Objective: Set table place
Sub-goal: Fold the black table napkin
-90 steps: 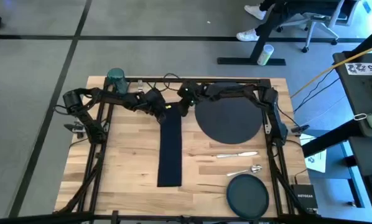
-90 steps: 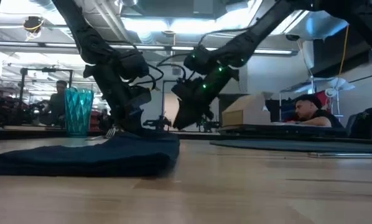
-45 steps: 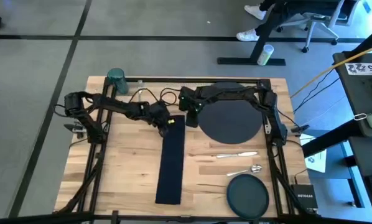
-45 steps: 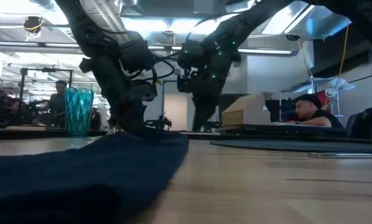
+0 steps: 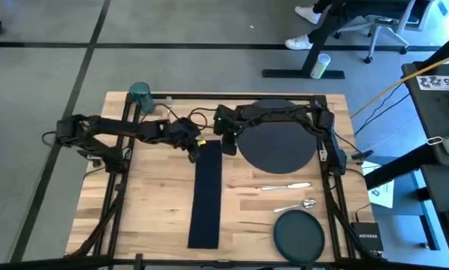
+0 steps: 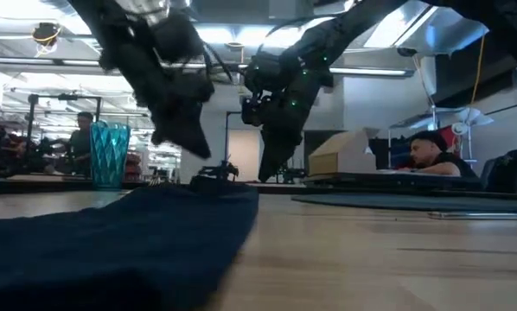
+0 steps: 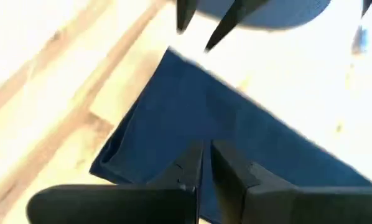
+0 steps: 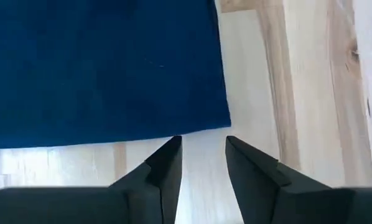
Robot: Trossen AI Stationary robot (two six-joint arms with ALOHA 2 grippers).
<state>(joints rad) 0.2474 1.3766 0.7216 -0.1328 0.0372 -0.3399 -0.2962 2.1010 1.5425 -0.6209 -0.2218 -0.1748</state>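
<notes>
Pale butcher-block tabletop (image 5: pixel 157 202) carries the navy napkin (image 5: pixel 204 191) lengthwise beside the dark charger (image 5: pixel 277 145). Both grippers hover at the napkin's far end — left gripper (image 5: pixel 192 152) with fingers nearly closed, right gripper (image 5: pixel 229 144) with fingers narrowly parted, empty. Near the tabletop's corner, a black box (image 5: pixel 367 241) reads "NETGEAR".

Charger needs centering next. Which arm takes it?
Right, probably. The right gripper hangs open at the charger's rim, just past the napkin's far end. The left gripper is across the napkin, farther from it.
</notes>
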